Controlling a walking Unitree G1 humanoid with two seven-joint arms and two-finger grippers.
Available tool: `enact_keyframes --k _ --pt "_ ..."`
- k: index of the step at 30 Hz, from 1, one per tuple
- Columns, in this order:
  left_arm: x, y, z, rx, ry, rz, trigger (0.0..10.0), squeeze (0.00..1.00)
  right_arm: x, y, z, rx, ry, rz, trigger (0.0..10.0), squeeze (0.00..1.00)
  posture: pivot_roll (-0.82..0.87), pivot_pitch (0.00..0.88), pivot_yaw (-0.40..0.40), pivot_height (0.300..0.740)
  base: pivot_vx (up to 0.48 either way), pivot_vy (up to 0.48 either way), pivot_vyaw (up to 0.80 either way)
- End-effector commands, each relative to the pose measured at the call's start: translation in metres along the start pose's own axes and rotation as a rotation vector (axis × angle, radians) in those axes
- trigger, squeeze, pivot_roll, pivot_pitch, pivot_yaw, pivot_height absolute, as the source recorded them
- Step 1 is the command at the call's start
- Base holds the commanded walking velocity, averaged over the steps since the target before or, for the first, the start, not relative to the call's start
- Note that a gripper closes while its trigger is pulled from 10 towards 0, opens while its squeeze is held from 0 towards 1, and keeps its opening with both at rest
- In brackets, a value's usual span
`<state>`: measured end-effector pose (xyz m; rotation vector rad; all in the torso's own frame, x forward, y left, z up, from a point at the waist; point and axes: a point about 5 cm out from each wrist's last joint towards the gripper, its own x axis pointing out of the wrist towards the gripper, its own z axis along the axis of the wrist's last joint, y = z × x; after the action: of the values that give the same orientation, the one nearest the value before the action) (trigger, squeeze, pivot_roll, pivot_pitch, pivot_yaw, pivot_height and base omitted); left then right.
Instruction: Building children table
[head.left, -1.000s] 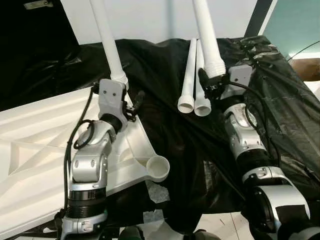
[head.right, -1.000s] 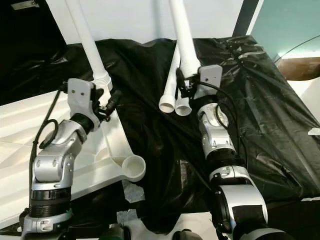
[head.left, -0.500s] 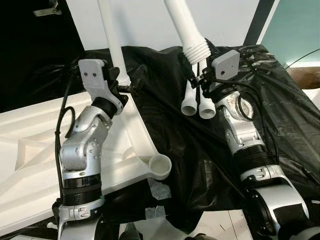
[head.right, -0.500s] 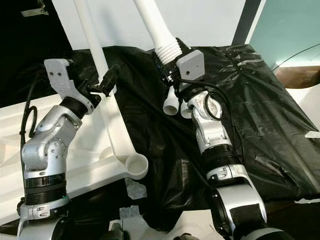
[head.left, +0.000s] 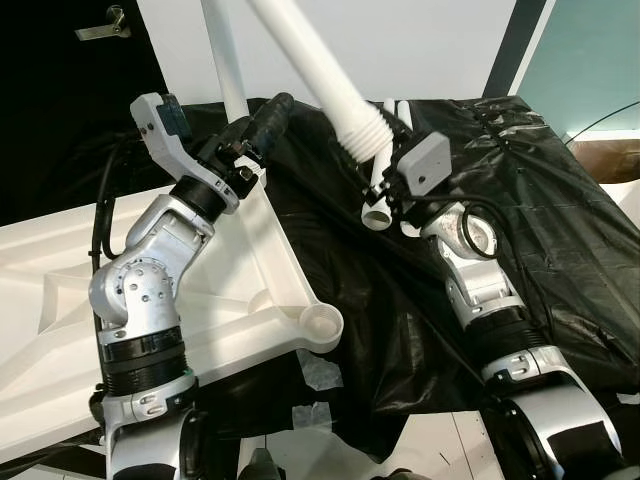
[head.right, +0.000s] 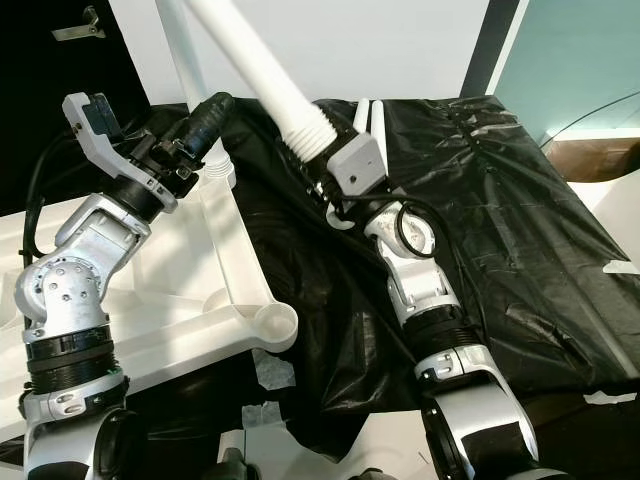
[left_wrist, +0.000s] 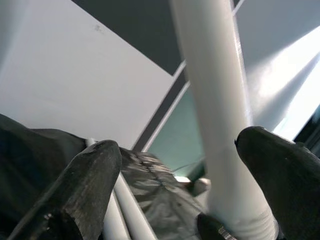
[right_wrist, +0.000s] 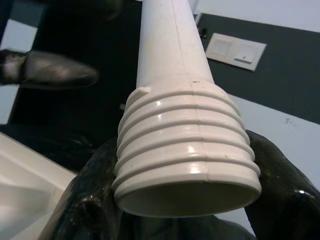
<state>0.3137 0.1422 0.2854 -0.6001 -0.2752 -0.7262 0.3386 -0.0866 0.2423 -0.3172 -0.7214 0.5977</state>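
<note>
Black sheet's slippery btw; your right gripper (right_wrist: 175, 220) pinches threaded leg (right_wrist: 182, 155), left gripper (left_wrist: 175, 165) fingers spread beside upright leg (left_wrist: 210, 100), could topple.

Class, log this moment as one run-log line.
left gripper: open beside fitted leg | right gripper: shut on threaded leg, tilted | tabletop: upside down

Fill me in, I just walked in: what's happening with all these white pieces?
The robot is assembling a white children's table. Its right hand grips the threaded end of a table leg, tilted over the upturned tabletop. Its left hand is open beside an upright leg on the tabletop. Spare legs lie on black sheeting.
</note>
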Motion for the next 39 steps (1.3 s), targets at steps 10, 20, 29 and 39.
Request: enact_keyframes --k 10,20,29,39 --pt "0.011 -0.007 0.005 -0.010 0.059 -0.295 10.0 0.00 -0.018 0.035 -0.006 -0.007 0.017 0.129 10.0 0.00 0.09 0.000 0.036 0.740 0.000 0.000 0.00" --pt "0.018 0.009 0.018 -0.006 0.060 -0.257 10.0 0.00 -0.037 0.051 -0.008 0.011 0.041 0.126 10.0 0.00 0.07 0.000 0.048 0.740 0.000 0.000 0.00" --pt "0.020 0.014 0.024 0.037 0.094 -0.242 10.0 0.00 -0.044 0.056 -0.007 0.006 0.053 0.086 10.0 0.00 0.06 0.000 0.059 0.740 0.000 0.000 0.00" --pt "0.016 0.011 0.008 0.007 0.147 -0.243 0.0 0.00 -0.046 0.059 -0.006 0.044 0.063 0.063 10.0 0.98 0.07 0.000 0.065 0.740 0.000 0.000 0.00"
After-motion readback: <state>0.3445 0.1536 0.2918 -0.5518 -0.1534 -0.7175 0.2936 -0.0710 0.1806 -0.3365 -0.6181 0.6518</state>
